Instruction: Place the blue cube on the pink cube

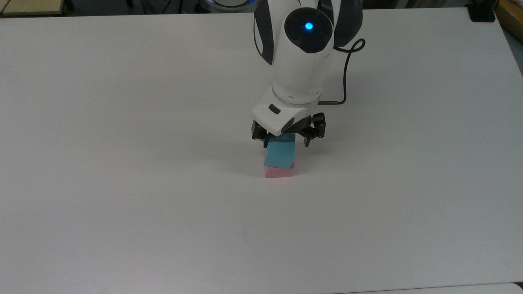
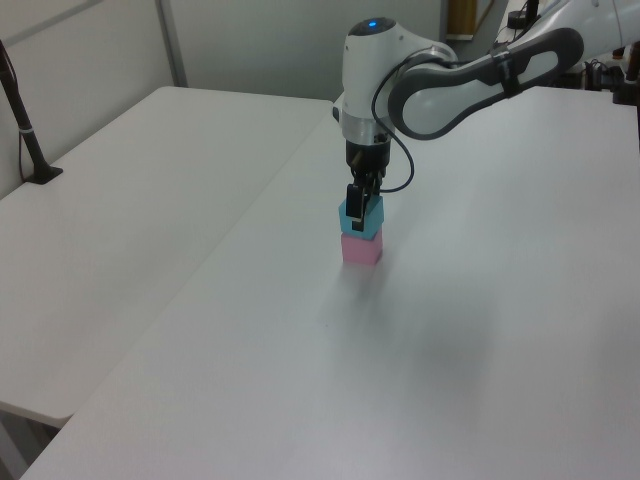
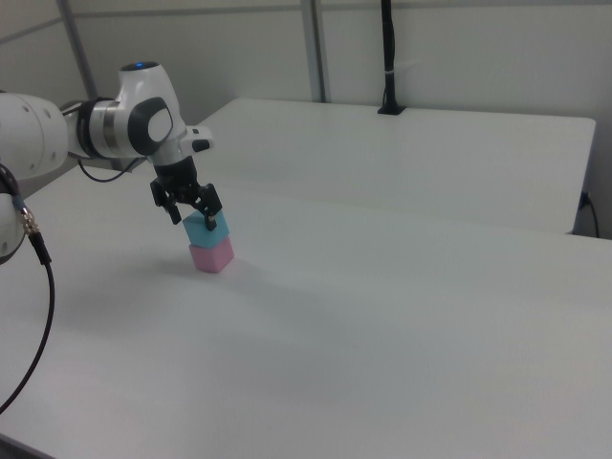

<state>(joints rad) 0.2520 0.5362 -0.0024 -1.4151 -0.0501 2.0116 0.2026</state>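
On pink cube [image 1: 279, 172]: blue cube [image 1: 280, 154], top edge hidden.

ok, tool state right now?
Tool: open, holding nothing; fingers straddle the blue cube, which sits on the pink cube.

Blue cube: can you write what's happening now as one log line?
blue cube: stacked on pink cube | gripper: open, just above | table

You have a plain white worktop [image 1: 122, 163] in front of you, matte and bare across most of its surface. The pink cube [image 1: 279, 172] sits flat on it, roughly mid-worktop in the top view. In the left view, a second white worktop [image 2: 120, 200] adjoins it along a straight seam.
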